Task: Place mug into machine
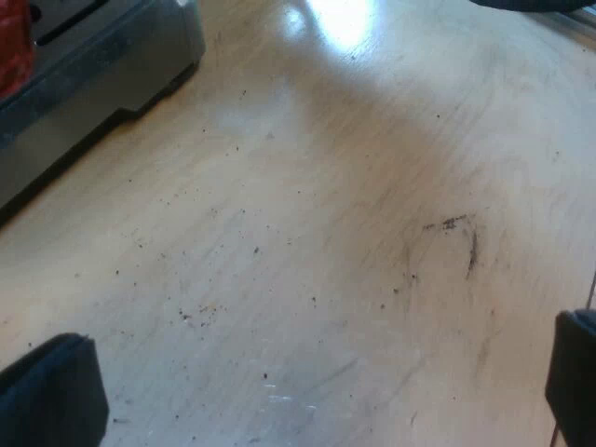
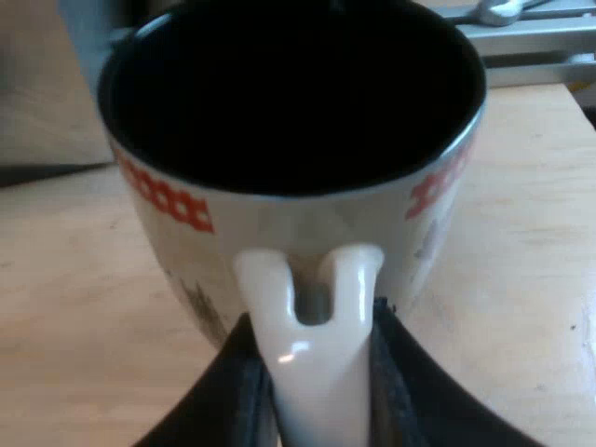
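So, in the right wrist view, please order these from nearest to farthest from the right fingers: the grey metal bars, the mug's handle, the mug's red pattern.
1. Mug handle, between the fingers of the right gripper.
2. Red pattern, on the wall of the mug under its rim.
3. Grey metal bars, beyond the mug's far side.

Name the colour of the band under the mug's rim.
Red, a stitched-looking pattern on the pale mug; the right wrist view shows it best.
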Action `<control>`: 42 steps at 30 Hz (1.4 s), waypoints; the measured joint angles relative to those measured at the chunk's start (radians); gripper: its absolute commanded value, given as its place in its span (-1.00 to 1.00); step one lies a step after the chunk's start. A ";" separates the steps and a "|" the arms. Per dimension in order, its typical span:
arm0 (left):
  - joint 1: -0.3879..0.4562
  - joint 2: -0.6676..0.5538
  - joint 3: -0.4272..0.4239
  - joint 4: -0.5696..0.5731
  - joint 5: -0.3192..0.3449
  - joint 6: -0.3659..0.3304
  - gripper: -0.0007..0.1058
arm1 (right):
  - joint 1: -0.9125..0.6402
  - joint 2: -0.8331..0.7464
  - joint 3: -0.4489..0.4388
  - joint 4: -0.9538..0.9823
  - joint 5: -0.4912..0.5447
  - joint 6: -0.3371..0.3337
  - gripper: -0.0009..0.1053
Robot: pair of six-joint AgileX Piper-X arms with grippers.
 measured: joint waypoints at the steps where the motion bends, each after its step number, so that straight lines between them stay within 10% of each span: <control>1: 0.000 0.000 0.000 0.000 0.000 0.000 0.86 | 0.035 -0.077 0.044 0.000 0.000 0.000 -0.98; 29: 0.000 0.000 0.003 -0.015 -0.337 0.030 0.86 | 0.532 -0.864 0.033 0.645 0.180 -0.013 -0.98; 42: 0.000 0.000 0.176 -0.387 -0.389 0.003 0.86 | 0.789 -0.894 0.024 0.673 0.197 0.055 -0.98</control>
